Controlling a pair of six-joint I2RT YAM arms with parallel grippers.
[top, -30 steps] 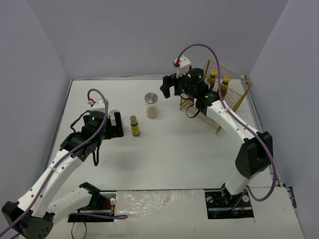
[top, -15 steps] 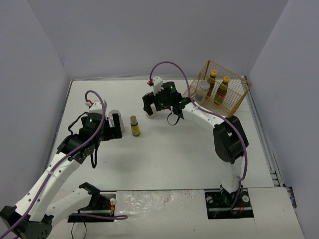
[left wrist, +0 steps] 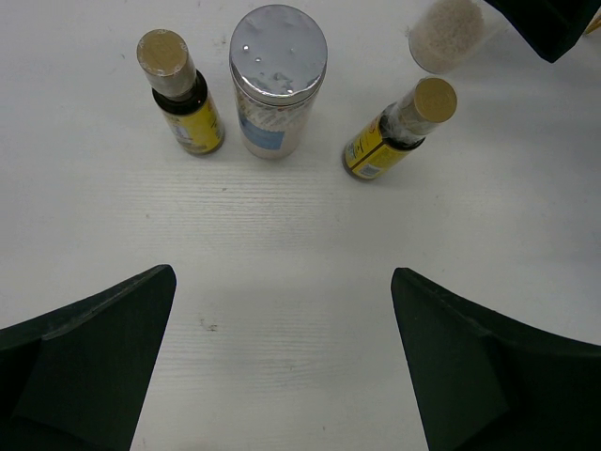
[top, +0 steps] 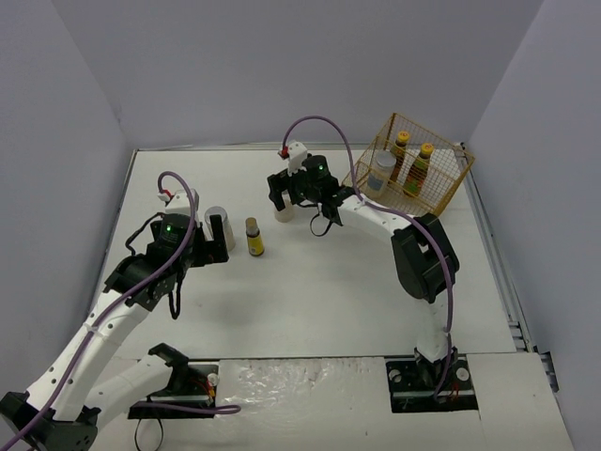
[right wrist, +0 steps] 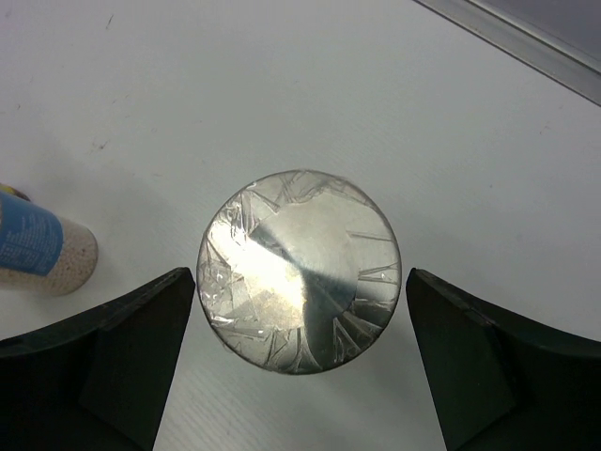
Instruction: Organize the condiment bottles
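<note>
Right wrist view: looks straight down on silver-lidded bottle [right wrist: 300, 272], upright on bench [right wrist: 282, 85], flanked by wide-spread right claw [right wrist: 299, 282]. Judged light, rigid, slick-sided; advise squeezing sides midway up

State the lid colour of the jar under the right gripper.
Silver lid, crinkled and reflective; right wrist view shows it best.
</note>
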